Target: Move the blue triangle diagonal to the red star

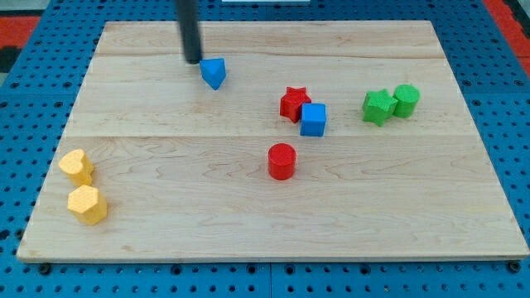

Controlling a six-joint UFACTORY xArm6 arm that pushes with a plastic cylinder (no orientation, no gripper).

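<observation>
Yellow blocks sit at the view's far left, near the bottom corner of the desk (248,215): a yellow heart (76,166) above a yellow hexagon-like block (88,204), the two just beside one another. The desk itself is a pale wooden board lying on a blue pegboard (25,99).

Further right, towards the view's top, the dark rod comes down from the upper edge, and my tip (193,61) rests on the wood just to the left of the blue triangle (214,72) — very close, though I cannot tell whether they actually touch. There is no hand on this arm, only the rod, so nothing is held.

The blue triangle lies well apart from the red star (293,103), which sits lower and to the right, near the middle of the board. A blue cube (313,119) touches the star on its lower right side. Below these two, standing on its own, is a red cylinder (281,161).

At the view's right — level with the star — stand two green blocks side by side: a green star-like block (378,107) and, touching it on the right, a green cylinder (406,99).
</observation>
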